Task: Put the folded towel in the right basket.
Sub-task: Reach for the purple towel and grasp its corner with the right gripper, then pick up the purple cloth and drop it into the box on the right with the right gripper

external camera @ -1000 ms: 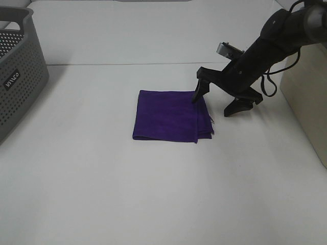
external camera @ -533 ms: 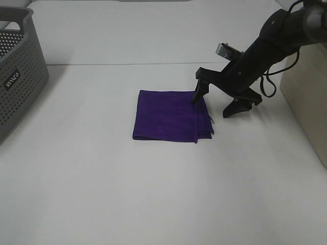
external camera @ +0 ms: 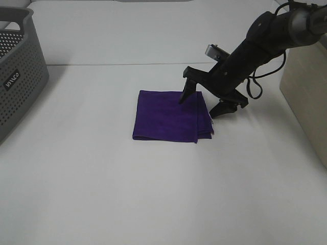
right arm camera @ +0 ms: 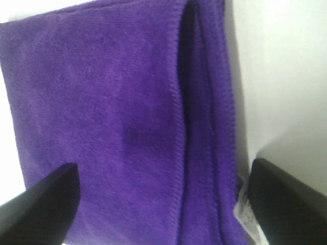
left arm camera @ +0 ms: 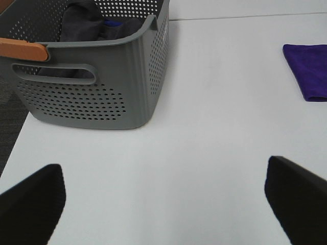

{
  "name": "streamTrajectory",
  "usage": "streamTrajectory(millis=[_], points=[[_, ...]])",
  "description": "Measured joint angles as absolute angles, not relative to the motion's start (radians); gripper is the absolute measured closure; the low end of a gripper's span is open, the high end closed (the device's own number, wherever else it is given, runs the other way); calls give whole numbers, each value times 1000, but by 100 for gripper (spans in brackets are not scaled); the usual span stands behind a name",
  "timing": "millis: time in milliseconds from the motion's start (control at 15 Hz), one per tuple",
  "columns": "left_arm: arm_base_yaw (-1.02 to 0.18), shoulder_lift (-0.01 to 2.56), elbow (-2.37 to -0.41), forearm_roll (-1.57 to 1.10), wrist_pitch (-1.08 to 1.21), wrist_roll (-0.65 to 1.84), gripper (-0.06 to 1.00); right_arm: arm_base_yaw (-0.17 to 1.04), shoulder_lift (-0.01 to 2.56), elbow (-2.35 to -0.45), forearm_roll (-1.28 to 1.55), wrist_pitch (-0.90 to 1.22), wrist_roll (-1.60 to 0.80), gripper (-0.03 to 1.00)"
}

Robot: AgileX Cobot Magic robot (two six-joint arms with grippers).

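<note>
View from above, with both wrist views. The folded towel [external camera: 171, 116], purple, lies flat at the middle of the table [external camera: 153, 204], not yet lifted. My right gripper [external camera: 203, 101] is low over the towel's 3 o'clock edge with its jaws spread wide and pinching nothing: one finger stands over the cloth, the other over bare table just beyond the stacked edges. My left gripper [left arm camera: 163, 199] hangs idle well off towards 9 o'clock, its jaws likewise spread and empty, facing the grey basket [external camera: 20, 76], which sits at about 10 o'clock from the towel. A pale-walled container [external camera: 306, 102] at 3 o'clock is, in my judgement, the right basket; little of it shows. Hazards from here: if I close too high, I may catch only the upper layers, and the fold would open on lifting. If I close while pressing on the table, the cloth may bunch and slide instead of entering the jaws. The small white tag [right arm camera: 240, 212] by the layered edge could be all I seize. A drooping corner might snag the basket wall in transit.
</note>
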State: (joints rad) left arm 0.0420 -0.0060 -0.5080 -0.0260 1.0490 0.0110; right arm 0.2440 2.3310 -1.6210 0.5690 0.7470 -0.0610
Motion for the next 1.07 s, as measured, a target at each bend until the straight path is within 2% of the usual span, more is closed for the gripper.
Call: streamTrajectory(millis=[133, 267, 333, 400, 533, 600, 867, 1067], points=[[42, -6, -508, -26, 1049, 11, -5, 283, 2335, -1621, 577, 714, -60, 14], [42, -6, -508, -26, 1049, 11, -5, 329, 2344, -1621, 577, 652, -59, 24], [42, -6, -508, -26, 1049, 11, -5, 350, 2351, -1621, 576, 616, -59, 33], [42, -6, -508, -26, 1049, 11, -5, 372, 2357, -1621, 575, 587, -59, 48], [42, -6, -508, -26, 1049, 11, -5, 405, 2370, -1621, 581, 550, -56, 86], [42, -6, -508, -26, 1048, 11, -5, 415, 2371, -1621, 586, 541, -56, 91], [42, -6, -508, -26, 1048, 11, -5, 418, 2332, -1604, 586, 616, -85, 91], [42, -6, -508, -26, 1048, 11, -5, 423, 2161, -1598, 555, 661, -137, 91]])
